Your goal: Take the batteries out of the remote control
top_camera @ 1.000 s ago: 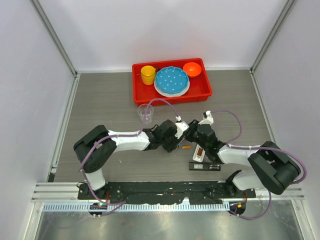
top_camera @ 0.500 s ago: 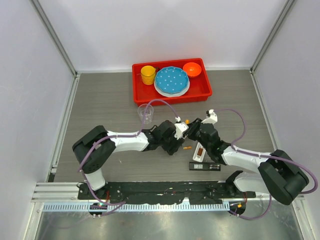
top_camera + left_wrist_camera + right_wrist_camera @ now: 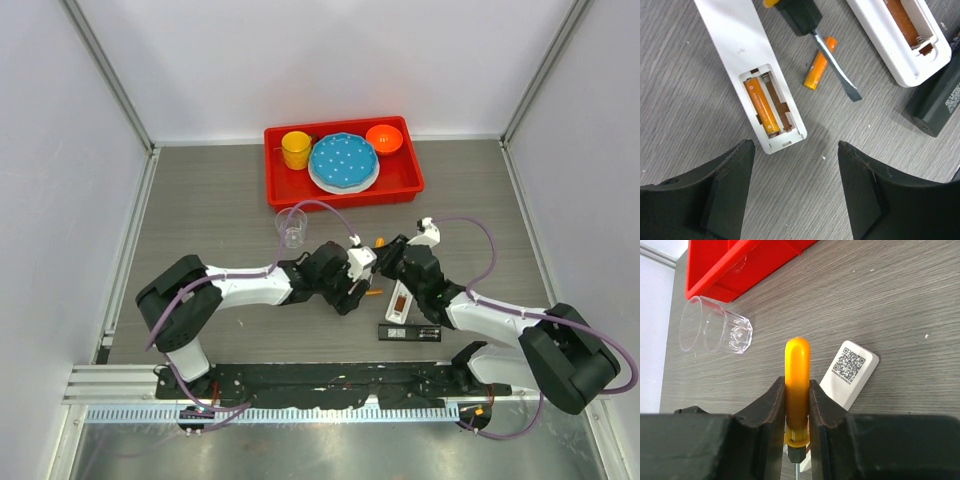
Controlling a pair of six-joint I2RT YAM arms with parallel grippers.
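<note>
A white remote (image 3: 740,40) lies with its back compartment open. One orange battery (image 3: 760,103) sits in it and the slot beside that is bare. A loose orange battery (image 3: 818,64) lies on the table just right of it and also shows in the top view (image 3: 373,293). My left gripper (image 3: 795,148) is open and empty, hovering just short of that remote's end. My right gripper (image 3: 797,390) is shut on the orange-handled screwdriver (image 3: 797,360), whose blade (image 3: 839,77) rests by the loose battery. A second white remote (image 3: 890,37) has an empty battery (image 3: 902,19) compartment.
A black remote (image 3: 411,332) lies near the front, between the arms. A clear cup (image 3: 291,228) stands behind the left arm. A red tray (image 3: 275,190) at the back holds a yellow cup, a blue plate and an orange bowl. The first remote's far end (image 3: 850,370) carries a QR label.
The right gripper has shifted slightly right and back with the screwdriver in it. The left arm has shifted a little. The loose battery and the remotes have not moved.
</note>
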